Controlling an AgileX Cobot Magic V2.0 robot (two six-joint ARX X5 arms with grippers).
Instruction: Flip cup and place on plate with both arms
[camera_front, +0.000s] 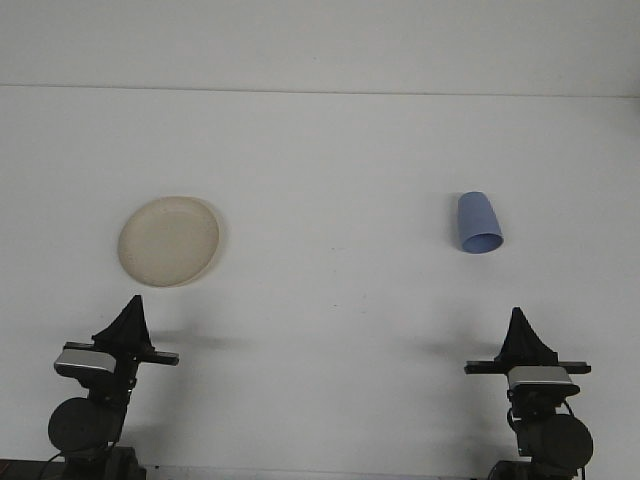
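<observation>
A blue plastic cup (478, 223) sits on the right side of the white table (340, 160). It looks upside down, with its wide mouth toward the near side and its closed end pointing away, but it may be lying tilted; I cannot tell for sure. A round cream plate (169, 240) lies far off on the left side of the table, well apart from the cup.

The left claw (131, 318) waits near the plate, at the near edge. The right claw (518, 328) waits at the near edge too, just in front of the cup. Both claws look pinched together to a point, and neither one holds anything.

Things could go wrong from here. The cup is smooth and light, so a claw could knock it over and make it roll away. The cup must also pass from one claw to the other, and it could slip and drop then.
</observation>
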